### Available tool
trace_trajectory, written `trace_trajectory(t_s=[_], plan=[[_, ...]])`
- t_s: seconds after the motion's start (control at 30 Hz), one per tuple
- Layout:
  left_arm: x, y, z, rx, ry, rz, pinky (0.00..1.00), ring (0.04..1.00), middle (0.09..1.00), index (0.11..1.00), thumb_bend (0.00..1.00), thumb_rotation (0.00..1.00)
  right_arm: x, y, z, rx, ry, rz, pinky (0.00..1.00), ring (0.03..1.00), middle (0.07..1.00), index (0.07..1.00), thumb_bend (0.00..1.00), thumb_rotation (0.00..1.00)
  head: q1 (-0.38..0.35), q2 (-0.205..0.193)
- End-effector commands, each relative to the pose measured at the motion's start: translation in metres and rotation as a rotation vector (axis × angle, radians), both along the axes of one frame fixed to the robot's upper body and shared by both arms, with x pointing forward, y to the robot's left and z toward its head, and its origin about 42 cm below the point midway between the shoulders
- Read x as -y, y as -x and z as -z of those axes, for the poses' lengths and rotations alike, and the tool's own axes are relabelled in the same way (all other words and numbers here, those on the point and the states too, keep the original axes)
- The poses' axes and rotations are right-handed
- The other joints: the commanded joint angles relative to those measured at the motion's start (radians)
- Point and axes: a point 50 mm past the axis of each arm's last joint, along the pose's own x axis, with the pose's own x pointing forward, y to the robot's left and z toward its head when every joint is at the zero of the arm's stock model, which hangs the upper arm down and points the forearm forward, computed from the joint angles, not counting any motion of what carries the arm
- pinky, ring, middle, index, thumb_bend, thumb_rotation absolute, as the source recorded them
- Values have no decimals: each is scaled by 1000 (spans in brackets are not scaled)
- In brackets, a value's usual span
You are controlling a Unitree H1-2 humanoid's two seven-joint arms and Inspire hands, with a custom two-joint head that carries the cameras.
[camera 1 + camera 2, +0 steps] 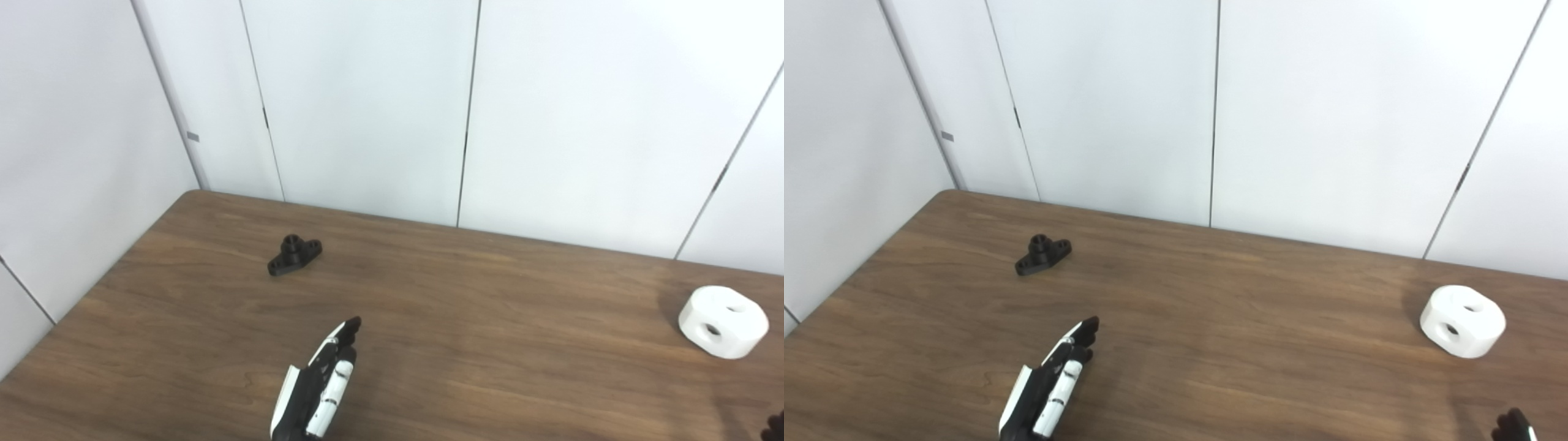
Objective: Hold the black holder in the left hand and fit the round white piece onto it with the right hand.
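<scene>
- Reaching up from the bottom edge in the left eye view, the left hand (318,386) is empty, fingers extended, well short of the black holder (294,255) lying on the table (459,343).
- Right eye view: the round white piece (1462,321) sits far right; only the right hand (1513,426) fingertips show, so its state is unclear.

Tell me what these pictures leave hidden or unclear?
- Right hand: only dark fingertips show at the bottom edge in both views; open or shut is unclear.
- Left hand: wrist and arm cut off by the bottom edge.
- Black holder: too small for detail of the flange holes.
</scene>
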Motion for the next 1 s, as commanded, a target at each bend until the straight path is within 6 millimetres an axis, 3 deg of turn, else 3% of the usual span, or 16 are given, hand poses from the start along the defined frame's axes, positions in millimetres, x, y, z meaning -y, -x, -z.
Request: trace_trajectory(t_s=[0.0,0.1,0.27,0.43,0.57,0.7,0.8,0.97], plan=[[24,3,-5,23,72,-33,932,961,941,913,428,790,5,-1,-3,15,4,-2,1000,1000,1000,1000,531,1000,-3,3],[24,4,-7,21,32,-28,923,959,946,924,449,803,6,0,-3,11,11,3,1000,1000,1000,1000,524,1000,-18,11],[19,3,-15,24,-39,-17,905,956,957,939,422,705,9,2,-2,11,8,6,1000,1000,1000,1000,522,1000,-15,21],[-3,-5,-49,9,-226,-15,909,953,967,963,513,651,11,2,1,6,-4,6,1000,1000,1000,1000,502,1000,-17,34],[-25,-22,-80,22,-381,-86,876,932,948,929,601,595,10,0,4,2,-6,6,1000,1000,998,1000,498,1000,-18,29],[-44,-44,-108,44,-471,-147,874,945,967,929,629,457,10,-2,7,5,18,5,1000,1000,991,1000,511,1000,-26,29],[-64,-63,-125,59,-607,-191,882,943,959,926,690,428,8,-5,8,6,13,-1,1000,1000,994,1000,506,1000,-32,30],[-90,-97,-147,58,-802,-256,860,946,948,879,702,391,4,-6,8,23,-3,-3,1000,1000,994,1000,510,1000,-39,29]])
